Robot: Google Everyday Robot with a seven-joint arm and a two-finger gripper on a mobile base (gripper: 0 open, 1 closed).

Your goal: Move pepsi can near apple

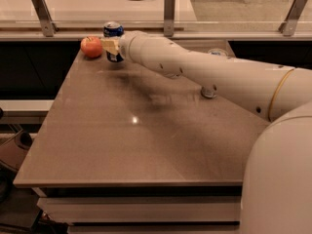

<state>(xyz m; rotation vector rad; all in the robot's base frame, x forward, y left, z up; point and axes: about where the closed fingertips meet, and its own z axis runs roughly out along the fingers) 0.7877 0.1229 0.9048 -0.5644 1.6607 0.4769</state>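
The pepsi can [113, 31], blue with a silver top, is at the table's far left corner, just right of the apple [91, 47]. The apple is small, round and red-orange and rests on the table [131, 145]. My gripper [111, 47] reaches in from the right on a long white arm [204, 74]. Its tan fingers [108, 45] are closed around the can's middle. The can stands upright, a narrow gap from the apple. The arm hides the can's right side.
A slim silver-grey can [209, 90] stands at the table's right side, mostly hidden behind the arm. A rail with metal posts [168, 9] runs along the far edge. The robot's white body [278, 179] fills the lower right.
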